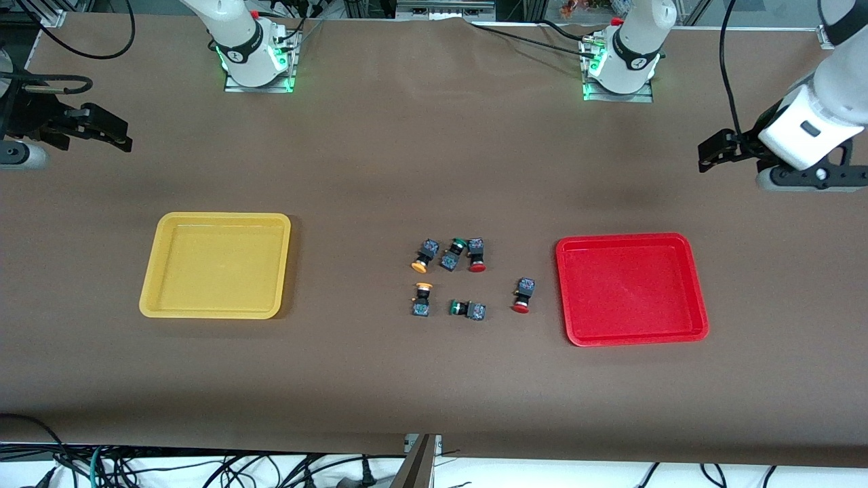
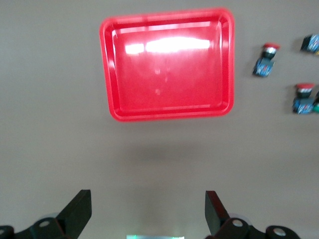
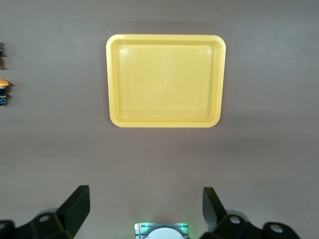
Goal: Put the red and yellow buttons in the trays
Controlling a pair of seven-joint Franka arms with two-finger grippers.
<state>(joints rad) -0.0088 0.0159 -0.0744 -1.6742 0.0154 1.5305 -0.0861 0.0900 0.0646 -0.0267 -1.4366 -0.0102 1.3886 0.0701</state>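
Six button switches crowd mid-desk between the yellow tray (image 1: 215, 265) and the red tray (image 1: 631, 289). Three farther ones sit almost touching: yellow-capped (image 1: 425, 255), green-capped (image 1: 452, 254), red-capped (image 1: 476, 255). The nearer yellow-capped switch (image 1: 421, 299), green-capped switch (image 1: 468, 310) and red-capped switch (image 1: 523, 295) lie apart, with open approach from above.

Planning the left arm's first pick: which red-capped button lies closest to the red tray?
The red button lying alone, nearer the front camera; the other red button sits in the cluster, farther from the red tray.
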